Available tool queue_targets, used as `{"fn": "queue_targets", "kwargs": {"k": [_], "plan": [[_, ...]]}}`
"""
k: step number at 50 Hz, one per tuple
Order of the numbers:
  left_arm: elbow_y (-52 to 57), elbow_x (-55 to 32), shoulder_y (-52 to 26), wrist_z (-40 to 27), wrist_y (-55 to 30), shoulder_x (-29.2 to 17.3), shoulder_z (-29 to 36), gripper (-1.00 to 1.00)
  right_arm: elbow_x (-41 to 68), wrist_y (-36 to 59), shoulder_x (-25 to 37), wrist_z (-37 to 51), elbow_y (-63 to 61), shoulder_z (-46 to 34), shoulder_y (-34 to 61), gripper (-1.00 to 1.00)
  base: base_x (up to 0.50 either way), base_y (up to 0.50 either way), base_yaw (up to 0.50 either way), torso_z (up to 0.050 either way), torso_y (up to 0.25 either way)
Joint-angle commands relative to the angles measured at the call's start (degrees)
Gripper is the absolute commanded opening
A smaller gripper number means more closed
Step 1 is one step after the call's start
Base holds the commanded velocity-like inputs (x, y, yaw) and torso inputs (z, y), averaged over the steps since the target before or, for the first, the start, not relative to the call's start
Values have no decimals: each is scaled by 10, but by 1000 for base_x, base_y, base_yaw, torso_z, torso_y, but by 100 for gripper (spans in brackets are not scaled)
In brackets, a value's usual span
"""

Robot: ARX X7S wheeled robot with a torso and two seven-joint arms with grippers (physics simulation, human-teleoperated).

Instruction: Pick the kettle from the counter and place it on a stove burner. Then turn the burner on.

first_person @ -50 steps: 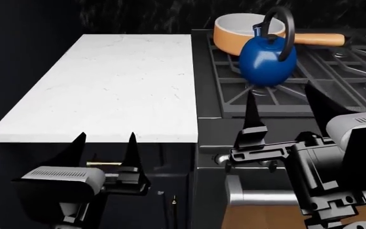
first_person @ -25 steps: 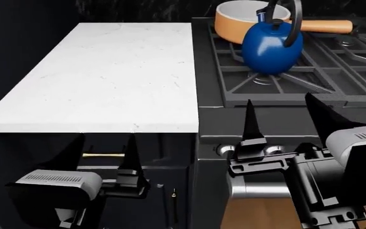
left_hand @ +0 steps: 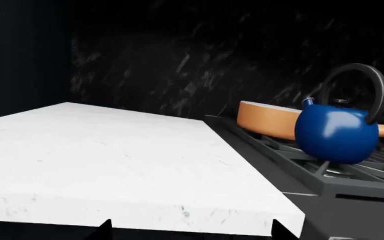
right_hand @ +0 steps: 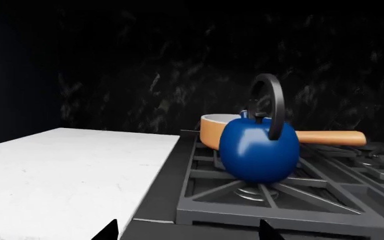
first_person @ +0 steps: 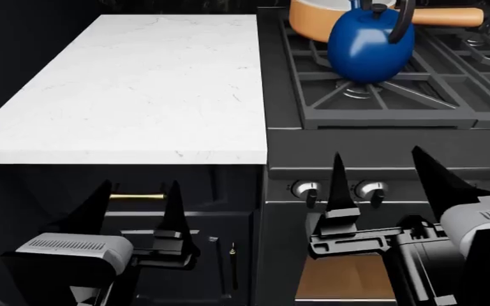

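Note:
The deep-blue kettle (first_person: 370, 48) with its black arched handle stands upright on the grate over the front-left stove burner (first_person: 357, 90), right of the white marble counter (first_person: 143, 95). The left wrist view shows the kettle (left_hand: 337, 132) beyond the counter (left_hand: 112, 165). In the right wrist view the kettle (right_hand: 259, 147) sits over the burner (right_hand: 257, 192). My left gripper (first_person: 140, 191) is open and empty below the counter's front edge. My right gripper (first_person: 377, 159) is open and empty in front of the stove's face, well short of the kettle.
An orange saucepan (first_person: 309, 19) with a white inside sits just behind the kettle, its handle (first_person: 449, 16) pointing right. Two stove knobs (first_person: 306, 189) (first_person: 371, 189) sit on the stove's front panel. A brass handle (first_person: 136, 197) shows on the navy cabinet. A dark backsplash closes the back.
The head view has dropped, so counter and stove slid up the frame and the stove knobs came into sight. The kettle stays on its burner. Both grippers remain open.

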Motion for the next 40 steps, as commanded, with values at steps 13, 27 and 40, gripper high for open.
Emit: {"fn": "queue_targets", "kwargs": {"k": [13, 27, 40], "plan": [[-5, 2, 14, 0, 15, -3, 0, 100, -38, -77, 25, 24, 12, -92, -7, 100, 0, 0, 0, -29, -33], [-9, 2, 16, -1, 19, -4, 1, 100, -53, -96, 28, 22, 18, -100, -25, 100, 0, 0, 0, -29, -33], [-14, 2, 20, 1, 26, -4, 3, 100, -65, -110, 24, 23, 23, -109, -41, 100, 0, 0, 0, -27, -34]]}}
